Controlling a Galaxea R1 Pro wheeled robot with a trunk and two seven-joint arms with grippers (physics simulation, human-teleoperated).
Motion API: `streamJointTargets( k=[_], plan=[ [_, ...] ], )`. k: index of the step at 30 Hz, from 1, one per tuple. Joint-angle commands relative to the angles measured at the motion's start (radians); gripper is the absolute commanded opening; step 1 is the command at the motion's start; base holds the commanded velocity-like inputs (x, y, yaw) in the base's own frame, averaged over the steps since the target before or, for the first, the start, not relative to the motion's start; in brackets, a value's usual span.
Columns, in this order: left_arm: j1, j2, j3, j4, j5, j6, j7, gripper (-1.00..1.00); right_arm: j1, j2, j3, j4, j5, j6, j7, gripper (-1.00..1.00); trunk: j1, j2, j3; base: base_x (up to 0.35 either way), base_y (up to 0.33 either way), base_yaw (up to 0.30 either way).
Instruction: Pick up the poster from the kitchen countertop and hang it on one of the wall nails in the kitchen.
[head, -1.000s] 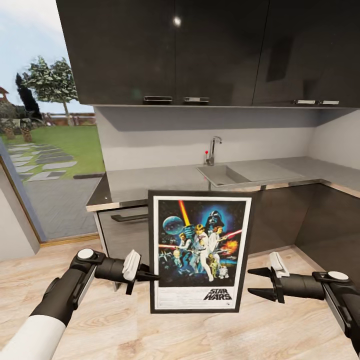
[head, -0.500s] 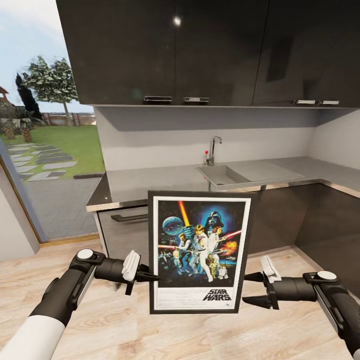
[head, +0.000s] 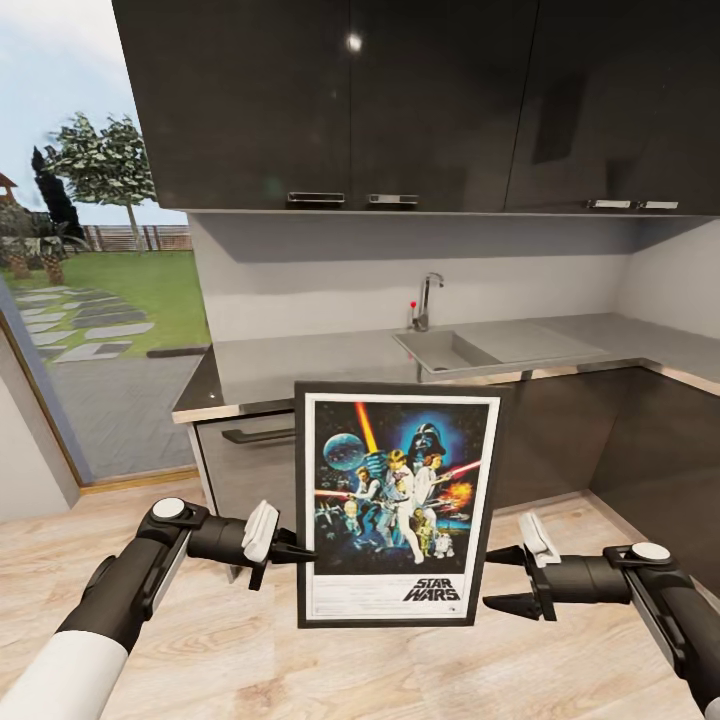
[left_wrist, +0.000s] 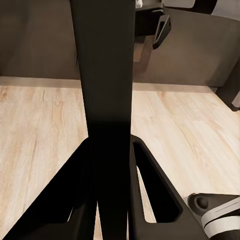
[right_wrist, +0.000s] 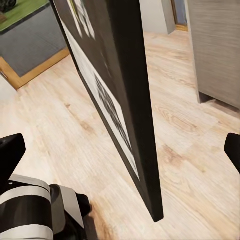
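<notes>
A: Left pincer (head: 296, 549) is clamped on the poster (head: 398, 500) at its left edge; right pincer (head: 497, 578) gapes beside the right edge, holding nothing.

B: Keep it upright over the floor, clear of the worktop (head: 300, 365) behind.

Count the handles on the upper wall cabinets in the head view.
4. On the upper cabinets' bottom edge: two side by side left of centre, first handle, second handle; two at the right, third handle, fourth handle. More may lie beyond the frame.
</notes>
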Motion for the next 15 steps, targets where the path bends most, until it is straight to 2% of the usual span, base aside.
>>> streamJointTargets(
  k=[1,15],
  plan=[
    [-0.001,0.000,-0.001,-0.001,-0.004,0.009,-0.004,-1.00,-0.001,0.000,-0.001,0.000,0.001,0.011,0.004,1.00,0.000,-0.001,-0.001,0.000,0.000,0.000],
    [0.000,0.000,-0.001,-0.001,-0.004,0.009,-0.004,-1.00,-0.001,0.006,0.000,0.000,0.001,-0.026,0.004,1.00,0.000,-0.001,-0.001,0.000,0.000,0.000]
  ],
)
